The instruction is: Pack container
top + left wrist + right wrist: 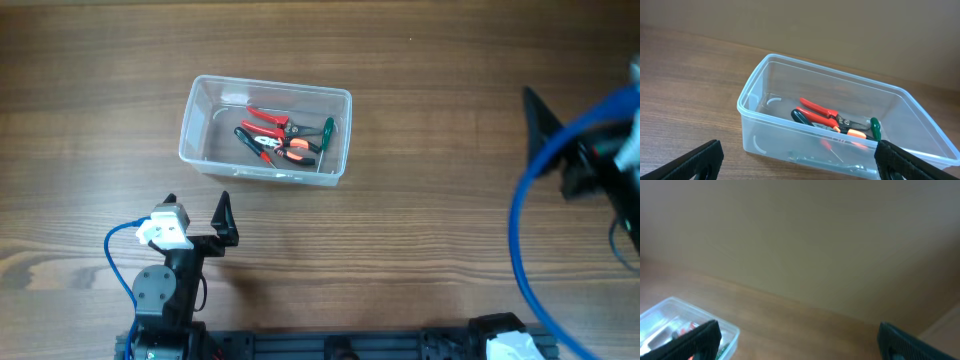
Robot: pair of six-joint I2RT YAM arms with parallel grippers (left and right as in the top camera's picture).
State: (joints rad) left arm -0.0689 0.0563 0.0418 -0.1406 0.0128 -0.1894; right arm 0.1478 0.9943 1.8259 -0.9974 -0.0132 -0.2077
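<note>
A clear plastic rectangular container (200, 135) with rounded corners and a rolled rim stands on the brown wooden table (420, 250), in the upper left-centre of the overhead frame. In its right half lie a pair of red-handled pliers (268, 118), a second pair with black and orange grips (272, 147) touching it, and a green-handled screwdriver (326, 133) near the right wall. The left gripper (197, 200) sits in the lower left of the overhead frame, below the container and apart from it. Its two black fingers (695, 162) are spread wide with nothing between them. In the left wrist view the tub fills the centre and right, with the tools heaped in its middle. The right arm shows at the right edge of the overhead frame, blurred, with a blue cable (520, 230) looping down from it, well away from the container. In its own wrist view the right gripper (799, 326) is spread wide and empty, one black finger (697, 339) in each lower corner. A corner of the container shows at the lower left, behind the left-hand finger.
</note>
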